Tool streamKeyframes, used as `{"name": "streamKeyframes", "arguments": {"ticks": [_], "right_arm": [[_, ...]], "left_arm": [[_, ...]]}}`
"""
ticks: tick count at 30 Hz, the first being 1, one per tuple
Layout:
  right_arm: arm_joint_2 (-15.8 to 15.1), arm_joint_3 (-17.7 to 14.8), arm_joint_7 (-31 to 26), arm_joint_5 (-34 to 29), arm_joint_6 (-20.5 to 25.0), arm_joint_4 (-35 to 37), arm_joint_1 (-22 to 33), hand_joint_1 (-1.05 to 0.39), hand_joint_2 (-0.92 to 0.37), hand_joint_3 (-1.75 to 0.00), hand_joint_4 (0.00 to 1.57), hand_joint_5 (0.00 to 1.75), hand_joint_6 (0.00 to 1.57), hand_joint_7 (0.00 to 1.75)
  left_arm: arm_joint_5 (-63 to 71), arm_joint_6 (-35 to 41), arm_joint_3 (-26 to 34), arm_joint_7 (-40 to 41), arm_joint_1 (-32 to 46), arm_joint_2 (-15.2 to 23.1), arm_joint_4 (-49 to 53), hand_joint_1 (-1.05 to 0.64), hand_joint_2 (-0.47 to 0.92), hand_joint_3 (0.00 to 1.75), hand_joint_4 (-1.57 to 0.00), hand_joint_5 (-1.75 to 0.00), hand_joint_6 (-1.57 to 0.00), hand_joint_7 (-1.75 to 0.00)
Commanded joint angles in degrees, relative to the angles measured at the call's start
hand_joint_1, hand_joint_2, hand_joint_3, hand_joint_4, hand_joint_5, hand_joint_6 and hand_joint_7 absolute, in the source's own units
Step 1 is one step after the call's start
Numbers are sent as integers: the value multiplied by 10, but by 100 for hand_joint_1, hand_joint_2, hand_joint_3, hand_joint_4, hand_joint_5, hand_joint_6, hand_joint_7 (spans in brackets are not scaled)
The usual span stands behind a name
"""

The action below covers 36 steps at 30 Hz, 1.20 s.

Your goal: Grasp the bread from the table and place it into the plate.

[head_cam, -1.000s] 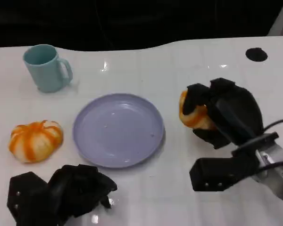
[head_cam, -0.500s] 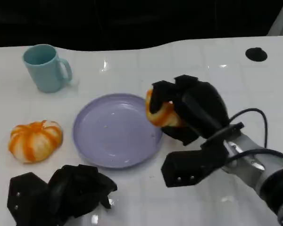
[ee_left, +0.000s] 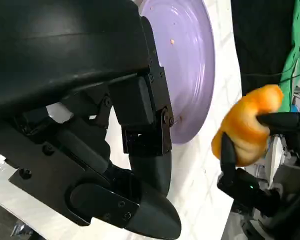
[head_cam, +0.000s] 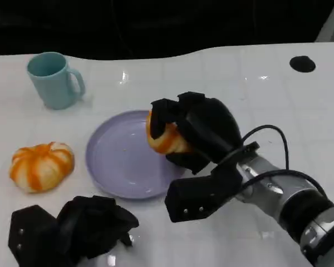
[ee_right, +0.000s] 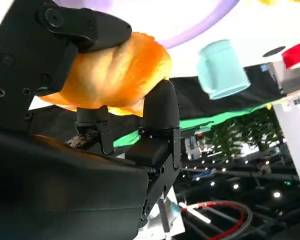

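My right hand [head_cam: 197,130] grips an orange-and-cream bread roll [head_cam: 162,136] and holds it above the right part of the lilac plate [head_cam: 117,161]. In the right wrist view the roll [ee_right: 112,75] sits between black fingers [ee_right: 157,110], with the plate's rim [ee_right: 205,25] beyond it. A second bread, round and striped orange and white [head_cam: 42,166], lies on the table left of the plate. My left hand [head_cam: 72,228] rests low at the near left with its fingers curled in and nothing in them. From the left wrist I see the plate [ee_left: 187,65] and the held roll [ee_left: 247,125].
A light blue mug [head_cam: 54,79] stands at the far left of the white table [head_cam: 239,78]. A small black disc [head_cam: 302,64] lies at the far right. The table's far edge runs along a dark background.
My right hand has carried the roll leftward from the table right of the plate to above the plate's right side. The left hand and the striped bread have stayed put.
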Motion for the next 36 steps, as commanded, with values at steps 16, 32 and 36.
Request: {"name": "streamKeyframes", "arguments": {"ticks": [16, 32, 36], "right_arm": [[9, 22, 192, 12, 73, 3, -52, -46, -89, -5, 27, 18, 45, 0], [-21, 26, 268, 16, 101, -70, -32, -83, -92, -19, 3, 6, 11, 0], [-38, 24, 268, 18, 93, -97, -19, -83, -92, -18, 5, 8, 13, 1]], "left_arm": [[-5, 19, -1, -2, 23, 6, -18, -105, 62, 25, -88, -152, -151, -43], [2, 19, -4, 4, 15, 6, -12, -105, 62, 25, -89, -153, -152, -42], [3, 20, -5, 6, 16, 7, -15, -105, 62, 25, -89, -152, -152, -42]]}}
